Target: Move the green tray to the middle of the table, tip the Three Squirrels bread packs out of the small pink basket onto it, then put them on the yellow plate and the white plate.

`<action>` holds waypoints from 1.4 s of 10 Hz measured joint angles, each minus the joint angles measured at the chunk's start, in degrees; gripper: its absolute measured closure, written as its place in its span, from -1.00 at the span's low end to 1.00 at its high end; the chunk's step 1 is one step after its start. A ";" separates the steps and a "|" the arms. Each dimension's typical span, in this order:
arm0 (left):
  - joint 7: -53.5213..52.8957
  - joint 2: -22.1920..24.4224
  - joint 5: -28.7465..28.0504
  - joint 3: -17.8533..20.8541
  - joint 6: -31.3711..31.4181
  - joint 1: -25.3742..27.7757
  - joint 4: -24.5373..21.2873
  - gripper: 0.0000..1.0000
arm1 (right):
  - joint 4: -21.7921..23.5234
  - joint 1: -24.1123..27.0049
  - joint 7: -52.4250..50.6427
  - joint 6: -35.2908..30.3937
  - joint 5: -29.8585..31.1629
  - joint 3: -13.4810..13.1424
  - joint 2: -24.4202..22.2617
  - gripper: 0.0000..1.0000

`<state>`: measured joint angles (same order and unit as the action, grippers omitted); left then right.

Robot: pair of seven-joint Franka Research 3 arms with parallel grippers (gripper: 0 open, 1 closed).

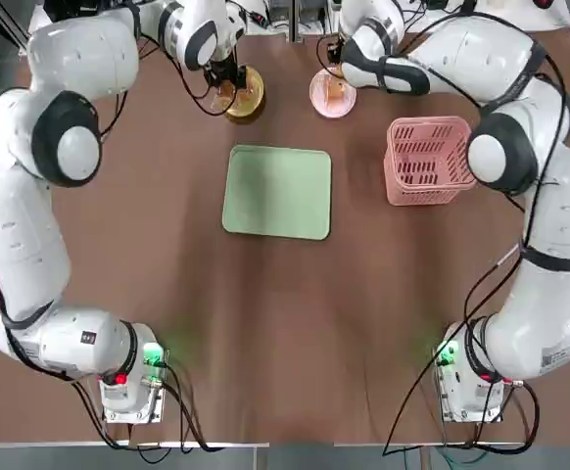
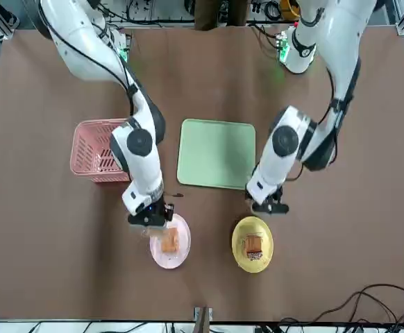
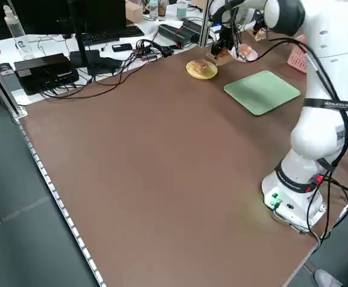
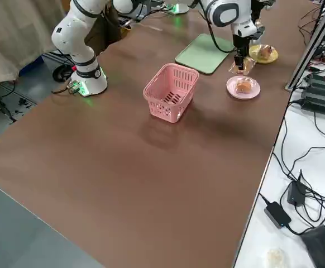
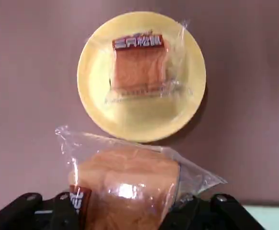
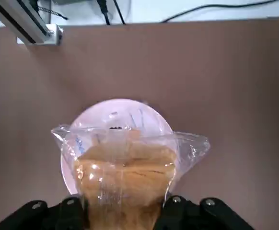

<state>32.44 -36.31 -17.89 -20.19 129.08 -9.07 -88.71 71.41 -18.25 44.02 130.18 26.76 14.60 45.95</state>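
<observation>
Now, by item:
Left pincer [image 5: 125,211]: fingers closed on a bread pack [image 5: 130,184], held just beside the yellow plate [image 5: 142,76], at its near edge.
Yellow plate: at the tabletop's [image 1: 265,333] far edge; one pack [image 5: 139,62] already lies flat on it.
Right pincer [image 6: 122,211]: fingers closed on another pack [image 6: 125,167], held over the near part of the white plate [image 6: 118,112].
White plate: beside the yellow one at the far edge; in the front view a pack [image 2: 169,243] lies on it.
Tray [image 1: 277,191]: mid-tabletop, bare.
Basket [image 1: 424,160]: upright, right of the tray, apart from it; no pack shows inside.
</observation>
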 joint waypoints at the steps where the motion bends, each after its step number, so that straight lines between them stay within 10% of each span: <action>1: -0.78 -2.52 0.00 0.78 0.00 -0.09 3.42 0.07 | -3.74 -0.32 -2.16 -0.18 -0.21 0.13 3.06 0.08; 5: -2.09 -8.35 -0.72 6.28 0.79 -3.73 13.18 0.07 | -9.85 -0.60 -12.61 3.17 -0.67 0.16 10.70 0.08; 11: -1.17 -11.34 -0.72 9.67 5.99 -7.14 14.38 0.07 | -10.81 -0.42 -16.78 4.62 -0.68 -0.02 12.81 0.00; 14: -1.16 -14.11 -0.73 10.94 7.32 -8.59 14.47 0.05 | -10.81 0.10 -16.94 4.86 -0.71 -0.24 13.26 -0.62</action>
<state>31.28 -50.42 -18.61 -9.25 136.40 -17.65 -74.23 60.60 -18.15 27.08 135.04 26.05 14.36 59.21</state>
